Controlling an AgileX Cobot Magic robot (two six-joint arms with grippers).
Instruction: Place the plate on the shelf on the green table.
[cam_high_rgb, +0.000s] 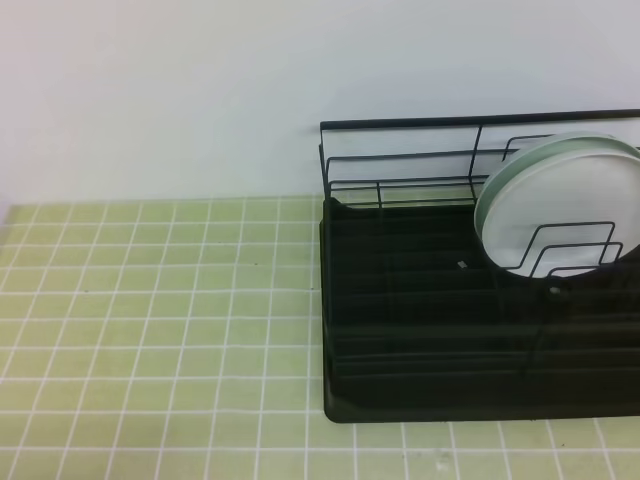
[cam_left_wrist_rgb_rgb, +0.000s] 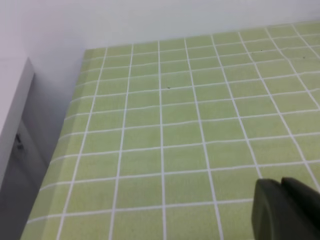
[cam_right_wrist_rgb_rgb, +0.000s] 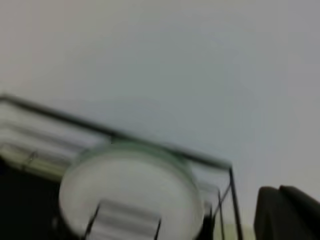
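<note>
The plate (cam_high_rgb: 560, 205) stands on edge in the rack (cam_high_rgb: 420, 300) at about 2 o'clock in the high view, leaning behind the wire dividers; a second rim shows behind it, so more than one may be stacked. The left gripper (cam_left_wrist_rgb_rgb: 287, 210) hangs over bare table (cam_high_rgb: 150, 330), fingers together and empty; the right gripper (cam_right_wrist_rgb_rgb: 287, 212) likewise, near the rack. Risks: closed fingers cannot grasp; lifting may snag the wires.

Mock kitchen counter, as I see it.
A light green tiled surface (cam_high_rgb: 150, 330), a black wire dish rack (cam_high_rgb: 420, 300) and a plain white wall (cam_high_rgb: 200, 90).
</note>
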